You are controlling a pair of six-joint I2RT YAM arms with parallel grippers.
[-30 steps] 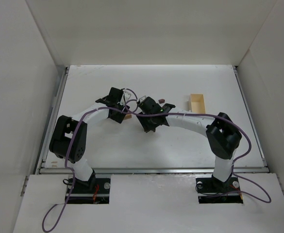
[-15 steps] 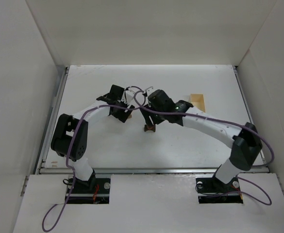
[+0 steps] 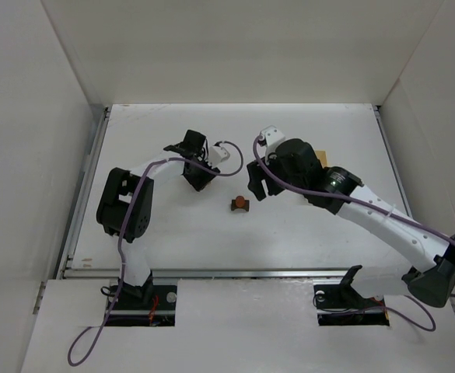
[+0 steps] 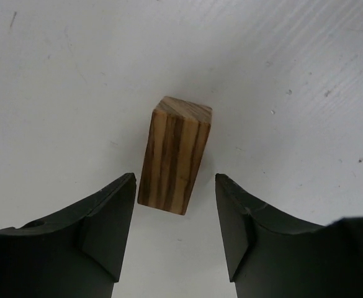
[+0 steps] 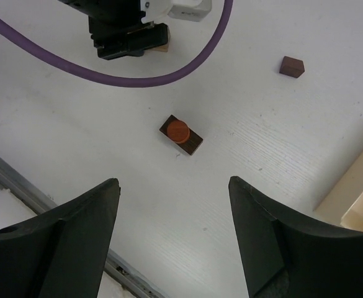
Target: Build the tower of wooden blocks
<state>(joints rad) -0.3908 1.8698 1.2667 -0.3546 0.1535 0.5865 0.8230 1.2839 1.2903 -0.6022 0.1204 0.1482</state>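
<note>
Top: wood block tower [image 3: 240,204] low on the table [image 3: 305,233], between the arms; right gripper [image 3: 260,183] just beside it, left gripper [image 3: 201,177] further left.
Left wrist: jaws apart, flanking a striped block [image 4: 175,155], no grip. Pick step, judged; next, close squarely.
Right wrist: jaws wide, empty; tower is an orange disc on a dark slab. No writing legible

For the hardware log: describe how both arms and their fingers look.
The left arm and right arm both have white tube links joined by chunky black joint housings. A purple cable runs loosely along each arm in loops. The fingers on both are matte black, broad and wedge-shaped, with flat inner faces.
</note>
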